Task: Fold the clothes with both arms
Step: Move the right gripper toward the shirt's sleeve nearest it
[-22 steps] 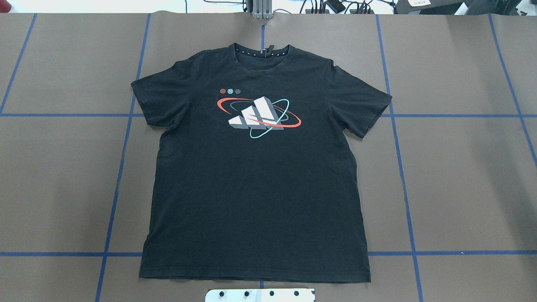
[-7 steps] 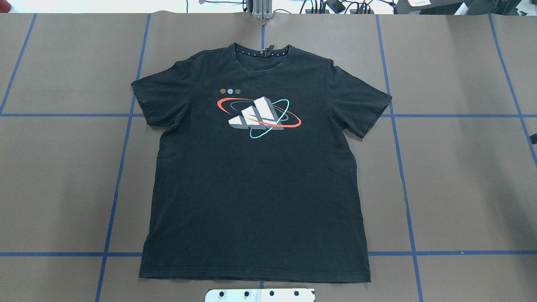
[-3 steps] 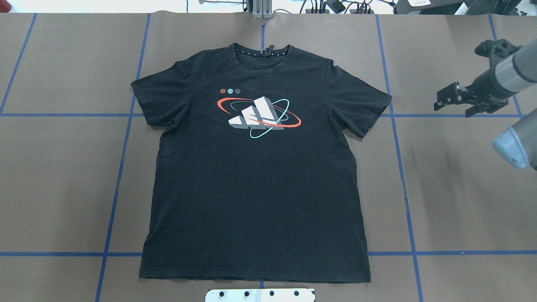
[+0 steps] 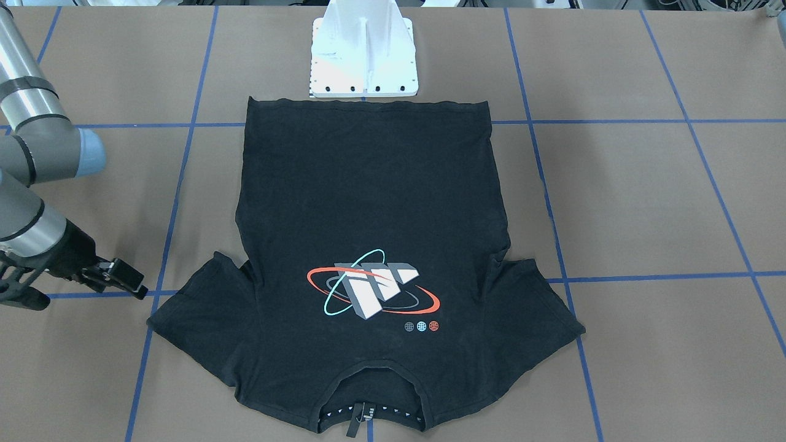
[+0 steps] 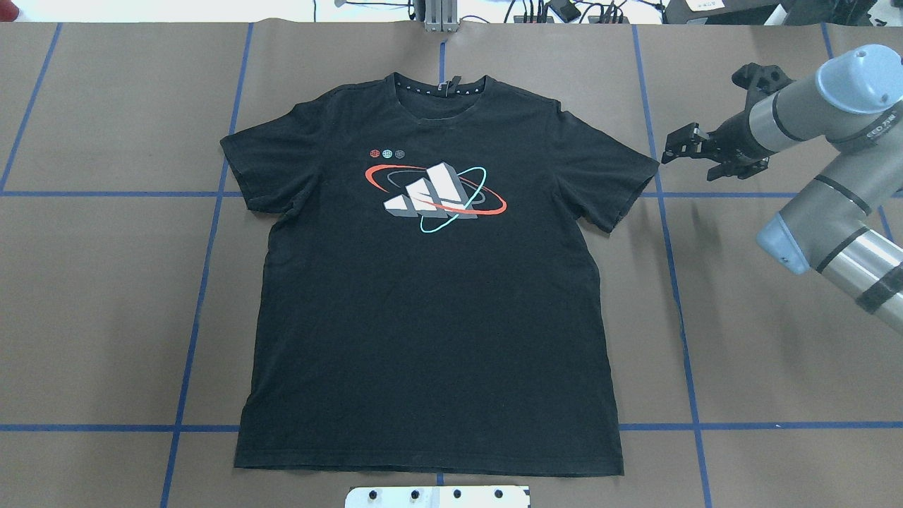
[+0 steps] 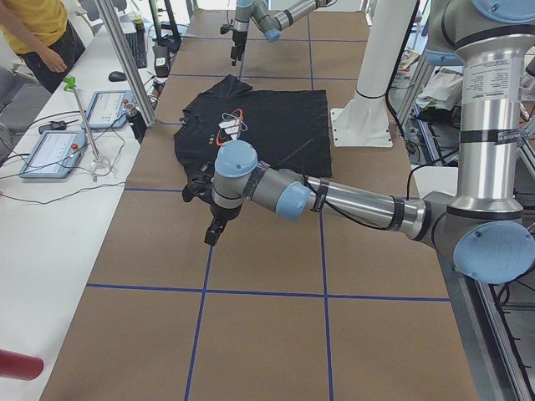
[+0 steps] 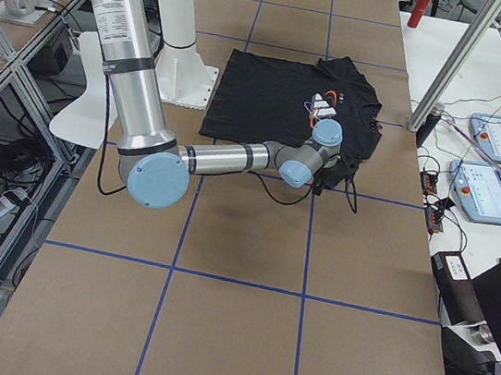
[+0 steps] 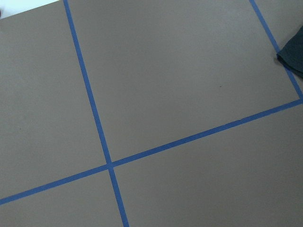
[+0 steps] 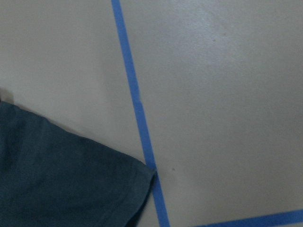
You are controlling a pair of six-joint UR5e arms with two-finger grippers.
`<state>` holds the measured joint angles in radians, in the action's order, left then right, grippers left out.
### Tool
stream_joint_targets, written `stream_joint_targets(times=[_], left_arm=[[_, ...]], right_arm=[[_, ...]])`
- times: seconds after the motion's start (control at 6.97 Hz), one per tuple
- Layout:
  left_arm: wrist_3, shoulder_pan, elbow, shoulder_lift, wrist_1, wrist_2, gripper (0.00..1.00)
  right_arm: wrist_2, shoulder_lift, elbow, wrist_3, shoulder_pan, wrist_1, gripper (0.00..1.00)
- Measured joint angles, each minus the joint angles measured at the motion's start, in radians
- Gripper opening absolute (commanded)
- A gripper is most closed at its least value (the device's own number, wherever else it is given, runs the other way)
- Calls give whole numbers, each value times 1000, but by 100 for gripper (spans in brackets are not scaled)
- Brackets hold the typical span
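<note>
The black T-shirt (image 5: 430,317) lies flat and face up on the brown table, collar at the far side and hem toward the robot base. My right gripper (image 5: 674,148) hovers just off the tip of the right sleeve (image 5: 635,176), pointing at it, its fingers apart and empty; the front view has it (image 4: 132,283) left of that sleeve. The right wrist view shows the sleeve corner (image 9: 57,179) on a blue line. My left gripper (image 6: 211,234) appears only in the exterior left view, above bare table well off the other sleeve; open or shut, I cannot tell.
The white mounting base (image 4: 363,55) stands just behind the hem. Blue tape lines (image 5: 204,282) grid the brown table cover. A side bench with tablets (image 6: 50,150) and an upright post runs along the far edge, where a person (image 6: 38,33) stands.
My right arm has come in from the right edge and swept left, close to the right sleeve. The shirt has not moved.
</note>
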<state>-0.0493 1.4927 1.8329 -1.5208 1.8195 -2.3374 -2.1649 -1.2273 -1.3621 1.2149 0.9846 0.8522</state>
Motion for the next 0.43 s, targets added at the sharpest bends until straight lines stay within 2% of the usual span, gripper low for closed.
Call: stream_joint_targets(times=[0.43], left_arm=[[-6, -1, -8, 3, 48, 1, 99]], right_arm=[[31, 24, 25, -1, -22, 3, 88]])
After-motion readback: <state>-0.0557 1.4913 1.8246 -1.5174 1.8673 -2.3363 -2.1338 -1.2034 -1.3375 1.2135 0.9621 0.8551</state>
